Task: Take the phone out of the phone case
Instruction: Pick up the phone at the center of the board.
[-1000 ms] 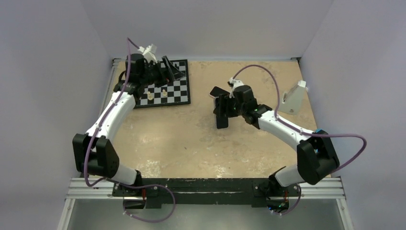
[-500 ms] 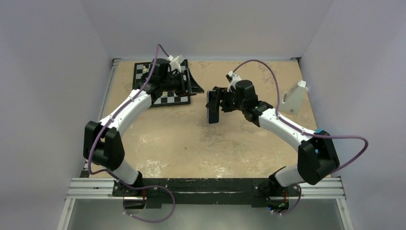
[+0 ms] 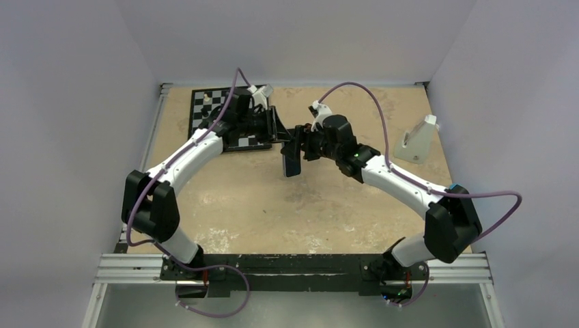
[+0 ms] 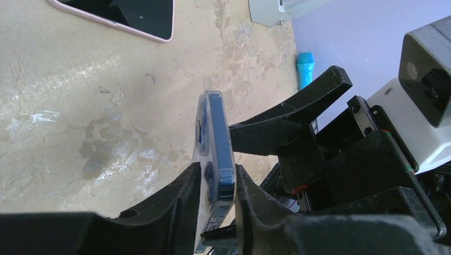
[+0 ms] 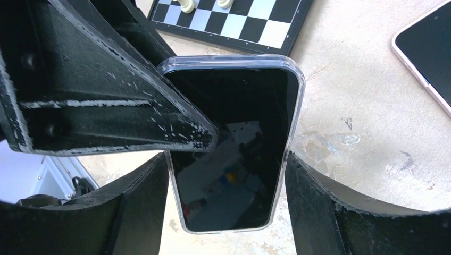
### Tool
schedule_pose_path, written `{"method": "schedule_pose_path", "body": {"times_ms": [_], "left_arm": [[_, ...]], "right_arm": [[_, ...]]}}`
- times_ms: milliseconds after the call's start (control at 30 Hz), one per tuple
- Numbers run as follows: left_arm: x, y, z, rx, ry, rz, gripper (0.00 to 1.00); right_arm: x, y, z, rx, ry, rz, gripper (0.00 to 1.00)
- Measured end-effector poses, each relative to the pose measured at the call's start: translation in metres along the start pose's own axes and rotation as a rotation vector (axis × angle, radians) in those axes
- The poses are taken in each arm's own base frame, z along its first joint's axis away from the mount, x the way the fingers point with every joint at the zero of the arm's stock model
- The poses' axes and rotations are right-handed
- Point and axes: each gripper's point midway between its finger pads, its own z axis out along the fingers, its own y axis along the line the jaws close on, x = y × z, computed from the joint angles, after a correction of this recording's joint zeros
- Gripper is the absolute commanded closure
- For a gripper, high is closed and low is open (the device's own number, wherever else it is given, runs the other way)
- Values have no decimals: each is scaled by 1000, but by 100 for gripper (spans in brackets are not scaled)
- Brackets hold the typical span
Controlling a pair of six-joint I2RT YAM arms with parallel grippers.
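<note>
Slim dark glass-fronted phone (image 5: 234, 154) sits in its clear plastic phone case (image 5: 298, 95), clamped by the long edges between the fingers of the right hand (image 5: 227, 186), off the surface (image 5: 361, 138). Left hand (image 4: 215, 183) pinches screen and back at one end; it should take over the hold, and the right hand let go.

Phone case (image 3: 292, 162) right of chessboard (image 3: 203, 104)

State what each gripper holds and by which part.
Both hold the cased phone: right gripper across its long edges, left gripper pinching front and back.
</note>
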Motion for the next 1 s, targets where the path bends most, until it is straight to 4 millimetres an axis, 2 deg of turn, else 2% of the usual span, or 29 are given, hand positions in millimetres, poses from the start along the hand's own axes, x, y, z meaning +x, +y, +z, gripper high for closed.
{"method": "schedule_pose_path", "body": {"times_ms": [100, 133, 200, 267, 300, 367, 567, 767, 900, 1000], "left_arm": [[4, 1, 3, -13, 7, 20, 91], [4, 3, 4, -23, 8, 20, 95], [4, 7, 5, -35, 10, 16, 100], [6, 7, 6, -38, 16, 19, 100], [6, 7, 6, -38, 15, 22, 100], [5, 6, 5, -36, 15, 31, 100], [9, 3, 3, -22, 42, 77, 100], [6, -10, -1, 32, 53, 185, 100], [12, -18, -3, 98, 82, 241, 100], [16, -32, -6, 183, 105, 277, 100]], "right_arm": [[2, 1, 1, 17, 0, -6, 100], [2, 0, 1, 23, 0, -8, 96], [3, -2, 1, 35, -1, -17, 68], [5, -3, 1, 38, 6, -25, 43], [5, -2, 1, 36, 6, -31, 34], [5, -2, 0, 31, 7, -46, 25], [9, -2, -8, -25, 52, -123, 17], [1, 2, -42, -151, 66, -188, 16], [-4, 3, -57, -233, 72, -215, 20], [3, 2, -61, -266, 106, -223, 26]]}}
